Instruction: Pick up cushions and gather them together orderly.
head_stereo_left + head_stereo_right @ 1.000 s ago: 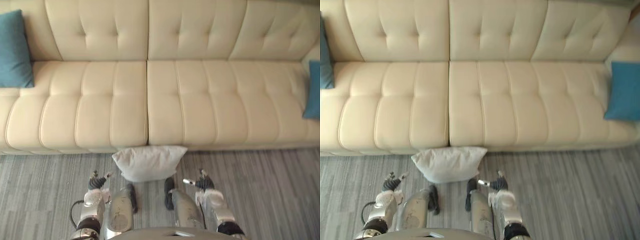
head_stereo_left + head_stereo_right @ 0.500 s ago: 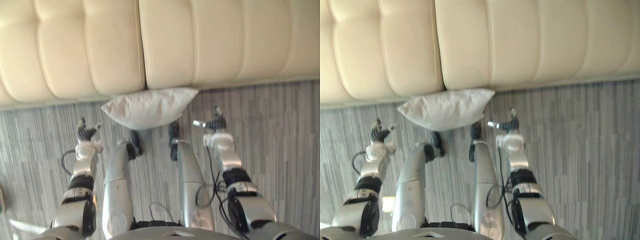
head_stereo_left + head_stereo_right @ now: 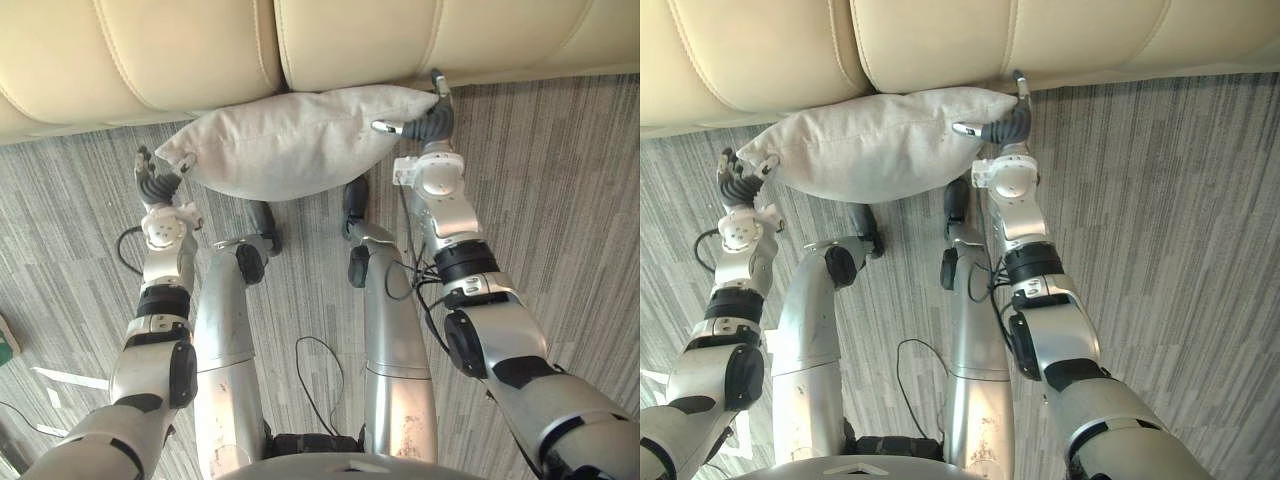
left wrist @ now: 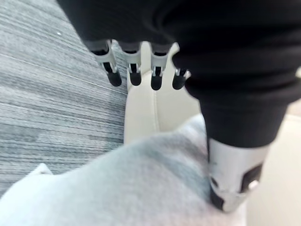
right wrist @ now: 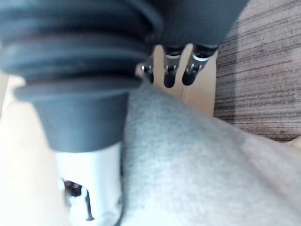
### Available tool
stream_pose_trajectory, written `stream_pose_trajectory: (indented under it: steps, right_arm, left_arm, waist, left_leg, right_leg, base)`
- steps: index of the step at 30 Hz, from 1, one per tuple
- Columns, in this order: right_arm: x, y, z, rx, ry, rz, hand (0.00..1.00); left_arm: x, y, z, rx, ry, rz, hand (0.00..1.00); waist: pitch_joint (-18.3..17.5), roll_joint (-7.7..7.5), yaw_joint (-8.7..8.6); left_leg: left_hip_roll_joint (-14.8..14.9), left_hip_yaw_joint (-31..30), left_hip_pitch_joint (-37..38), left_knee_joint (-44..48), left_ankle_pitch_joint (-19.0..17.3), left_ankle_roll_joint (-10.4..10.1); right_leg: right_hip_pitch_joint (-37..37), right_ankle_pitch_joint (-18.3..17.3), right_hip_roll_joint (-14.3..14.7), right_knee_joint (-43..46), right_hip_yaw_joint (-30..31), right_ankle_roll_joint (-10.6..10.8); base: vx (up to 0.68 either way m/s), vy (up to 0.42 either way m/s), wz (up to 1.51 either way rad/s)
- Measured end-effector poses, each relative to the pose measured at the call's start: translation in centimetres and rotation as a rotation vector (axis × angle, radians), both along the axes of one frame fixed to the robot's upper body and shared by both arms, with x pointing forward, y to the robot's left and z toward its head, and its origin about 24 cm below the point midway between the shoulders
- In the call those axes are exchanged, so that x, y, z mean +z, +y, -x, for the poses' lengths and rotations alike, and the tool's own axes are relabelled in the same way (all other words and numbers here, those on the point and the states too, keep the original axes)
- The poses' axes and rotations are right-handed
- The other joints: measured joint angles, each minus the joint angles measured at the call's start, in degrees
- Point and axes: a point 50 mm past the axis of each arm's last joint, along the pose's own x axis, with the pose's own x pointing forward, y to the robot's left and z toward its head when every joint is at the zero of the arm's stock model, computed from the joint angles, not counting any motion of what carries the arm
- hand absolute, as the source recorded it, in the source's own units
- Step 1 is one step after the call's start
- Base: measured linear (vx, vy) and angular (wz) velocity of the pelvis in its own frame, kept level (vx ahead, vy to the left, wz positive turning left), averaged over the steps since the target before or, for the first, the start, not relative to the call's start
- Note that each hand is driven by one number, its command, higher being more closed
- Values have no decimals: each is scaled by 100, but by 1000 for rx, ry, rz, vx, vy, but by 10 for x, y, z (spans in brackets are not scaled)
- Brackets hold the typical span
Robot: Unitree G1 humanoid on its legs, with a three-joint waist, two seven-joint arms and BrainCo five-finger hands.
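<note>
Left hand [image 3: 158, 187] & right hand [image 3: 428, 125], fingers straight, gripping nothing, flank the ends of the grey cushion [image 3: 290, 140], which lies on the floor [image 3: 560, 180] against the sofa [image 3: 180, 50] base. Prob. light, soft, squashy: press both ends w/ palms, else it sags.
</note>
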Motion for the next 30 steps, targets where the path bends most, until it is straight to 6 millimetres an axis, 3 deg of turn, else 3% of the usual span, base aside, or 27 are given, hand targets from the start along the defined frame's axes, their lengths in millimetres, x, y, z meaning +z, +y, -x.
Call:
stream_pose_trajectory:
  steps: [5, 14, 19, 22, 25, 30]
  right_arm:
    - [-5, 2, 1, 2, 12, 13, 100]
    - [-37, -1, 10, -4, 64, 34, 100]
    - [-42, 4, 20, 18, 41, 6, 100]
    - [-49, 3, 35, 26, 10, -26, 100]
    - [-67, -2, 59, 18, 4, -68, 100]
    - [-97, -12, 115, 24, -11, -133, 100]
  left_arm:
    - [1, 1, 0, 34, 1, 9, 100]
    - [14, -4, 7, 13, -74, -33, 100]
    - [7, -1, 15, 25, -81, -26, 100]
    - [2, -3, 26, 29, -103, 2, 100]
    - [-13, -10, 46, 22, -108, -12, 100]
    - [-41, -15, 92, -33, -102, -88, 100]
  waist:
    - [0, 0, 3]
    - [-4, 0, -41]
    - [-6, -5, -83]
    - [-7, -6, -84]
    - [-14, -9, -89]
    - [-157, -17, -39]
  left_leg:
    - [1, -76, 25, -71, 94, -75]
    - [26, -131, 480, -299, 126, -121]
    - [37, -72, 783, -472, 206, -117]
    - [84, -76, 1078, -530, 197, -119]
    - [106, -25, 1797, -717, 110, -130]
    - [36, 167, 3264, -1261, -73, -157]
  right_leg:
    - [34, 11, 4, -3, -92, -36]
    - [595, 135, 90, -401, -144, -76]
    - [897, 214, 127, -617, -121, -70]
    - [1248, 255, 197, -808, -123, -84]
    - [2013, 267, 207, -1106, -166, -96]
    - [3482, 239, 219, -1797, -87, -41]
  base:
    - [-22, -33, 6]
    - [-36, -30, -3]
    - [-7, -44, -6]
    - [26, -52, -11]
    - [57, -36, -9]
    - [102, 9, -7]
